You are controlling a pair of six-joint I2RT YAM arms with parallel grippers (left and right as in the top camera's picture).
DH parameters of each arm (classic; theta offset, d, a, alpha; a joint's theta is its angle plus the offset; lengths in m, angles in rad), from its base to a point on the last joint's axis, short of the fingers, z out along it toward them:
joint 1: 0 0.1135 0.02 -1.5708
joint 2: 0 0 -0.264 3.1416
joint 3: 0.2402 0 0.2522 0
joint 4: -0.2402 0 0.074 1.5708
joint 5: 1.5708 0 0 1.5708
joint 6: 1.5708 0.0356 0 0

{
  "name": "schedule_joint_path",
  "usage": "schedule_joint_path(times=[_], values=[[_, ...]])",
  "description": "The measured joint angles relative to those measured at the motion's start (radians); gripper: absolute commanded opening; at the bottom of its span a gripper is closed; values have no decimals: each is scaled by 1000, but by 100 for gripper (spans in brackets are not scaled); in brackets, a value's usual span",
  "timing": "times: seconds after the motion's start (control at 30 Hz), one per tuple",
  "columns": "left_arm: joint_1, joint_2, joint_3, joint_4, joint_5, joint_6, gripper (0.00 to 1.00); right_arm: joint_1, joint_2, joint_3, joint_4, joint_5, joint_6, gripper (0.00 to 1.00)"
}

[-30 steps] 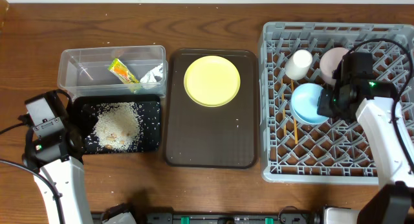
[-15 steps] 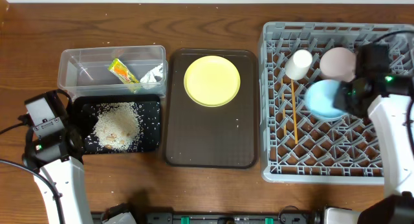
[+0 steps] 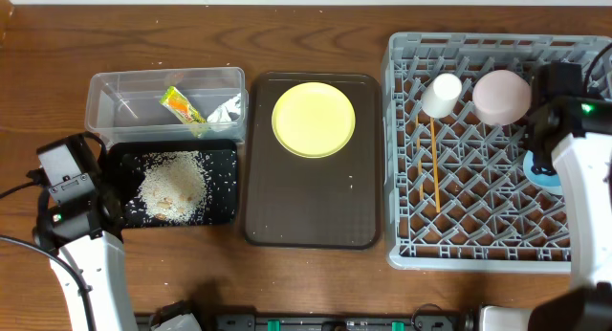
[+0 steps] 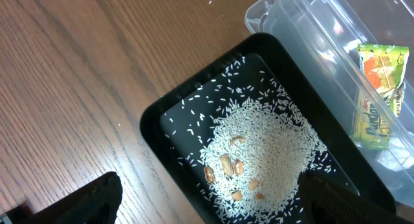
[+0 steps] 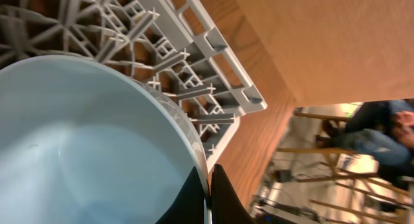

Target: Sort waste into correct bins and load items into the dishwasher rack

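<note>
The grey dishwasher rack (image 3: 478, 226) holds the white cup (image 3: 442, 95), the pink bowl (image 3: 501, 96) and the chopsticks (image 3: 431, 164). My right gripper (image 5: 206, 185) is shut on the rim of the light blue bowl (image 5: 84, 140), held at the rack's right side and mostly hidden under my arm in the overhead view (image 3: 541, 168). The yellow plate (image 3: 314, 119) lies on the brown tray (image 3: 311, 207). The clear tub (image 3: 124, 106) holds the snack wrapper (image 3: 182, 107) and a crumpled scrap (image 3: 226, 111). The black tray (image 3: 225, 178) holds the rice (image 3: 172, 186). My left gripper (image 4: 207, 201) is open above the black tray's near edge.
The rack's outer wall (image 5: 213, 56) and the table edge (image 5: 272, 107) show in the right wrist view. The left arm's wrist is left of the black tray. Several brown nut pieces (image 4: 229, 166) lie in the rice.
My right gripper has carried the light blue bowl from the rack's middle to its right side, tilting it on edge. The chopsticks now show in full. The left arm has not moved.
</note>
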Motion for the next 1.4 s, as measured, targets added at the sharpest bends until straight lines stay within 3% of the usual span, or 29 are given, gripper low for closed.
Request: schedule_joint_path(times=[0.33,0.7,1.4], values=[[0,0,0,0,0,0,89,15,178,-3,33,110,-6,1],[0,0,0,0,0,0,89,201,224,-3,73,251,-130,1],[0,0,0,0,0,0,89,383,245,-6,49,165,-143,10]])
